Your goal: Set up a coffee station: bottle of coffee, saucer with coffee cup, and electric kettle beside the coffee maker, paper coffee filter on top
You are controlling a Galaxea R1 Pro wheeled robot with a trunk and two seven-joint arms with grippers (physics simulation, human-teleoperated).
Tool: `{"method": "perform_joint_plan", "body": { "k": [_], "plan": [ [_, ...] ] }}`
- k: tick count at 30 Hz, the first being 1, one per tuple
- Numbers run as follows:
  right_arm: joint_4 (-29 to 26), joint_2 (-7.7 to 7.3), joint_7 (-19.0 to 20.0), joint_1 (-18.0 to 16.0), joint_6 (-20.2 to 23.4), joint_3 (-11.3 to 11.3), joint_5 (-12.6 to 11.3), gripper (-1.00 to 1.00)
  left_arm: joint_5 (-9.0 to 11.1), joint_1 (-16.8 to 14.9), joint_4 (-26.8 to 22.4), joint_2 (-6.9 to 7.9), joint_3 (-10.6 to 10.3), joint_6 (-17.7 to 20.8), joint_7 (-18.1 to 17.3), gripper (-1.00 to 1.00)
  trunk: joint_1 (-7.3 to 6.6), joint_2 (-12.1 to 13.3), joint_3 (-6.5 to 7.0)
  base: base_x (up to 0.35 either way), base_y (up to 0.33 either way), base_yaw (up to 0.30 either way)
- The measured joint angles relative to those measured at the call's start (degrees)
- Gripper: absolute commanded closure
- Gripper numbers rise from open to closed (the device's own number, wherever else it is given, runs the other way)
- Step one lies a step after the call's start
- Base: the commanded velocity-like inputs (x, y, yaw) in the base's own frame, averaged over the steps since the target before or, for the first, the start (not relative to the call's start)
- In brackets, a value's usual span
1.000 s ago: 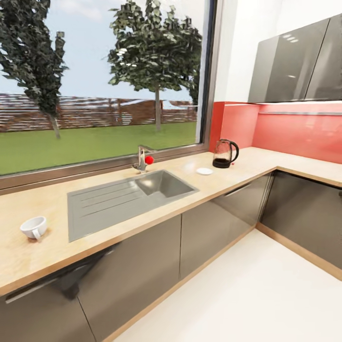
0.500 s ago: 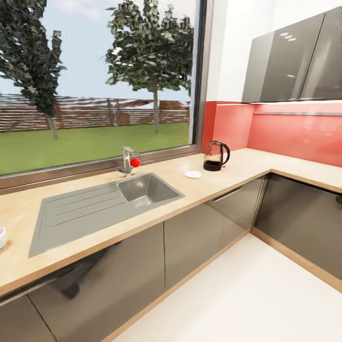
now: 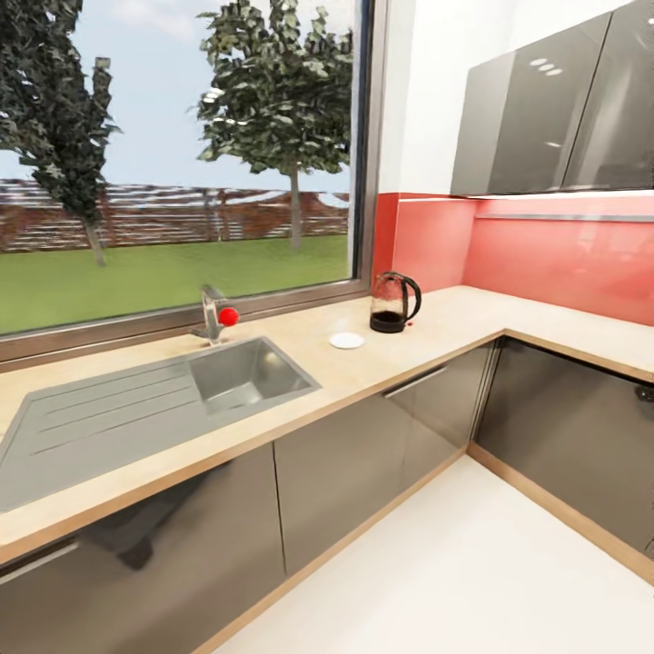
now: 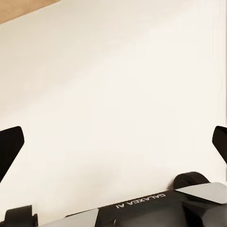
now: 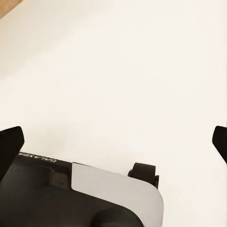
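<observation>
**Head view panned right along the countertop**

Since the earlier frame the camera has swung right: the coffee cup has left the view, and sink, saucer and kettle sit further left. From left to right: sink [image 3: 136, 409], tap [image 3: 214, 315], white saucer [image 3: 346, 341], electric kettle [image 3: 393, 304] near the red corner wall. Left gripper [image 4: 113, 146] and right gripper [image 5: 113, 146] both spread wide over pale floor, holding nothing
</observation>
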Motion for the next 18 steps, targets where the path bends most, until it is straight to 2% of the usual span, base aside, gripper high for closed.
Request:
{"method": "perform_joint_plan", "body": {
  "k": [18],
  "plan": [
    [0.01,0.05,-0.01,0.03,-0.07,0.03,0.0,-1.0,0.0,0.0,0.0,0.0,0.0,0.0,0.0,-1.0,0.0,0.0,0.0,0.196,-0.296,0.0]
  ]
}}
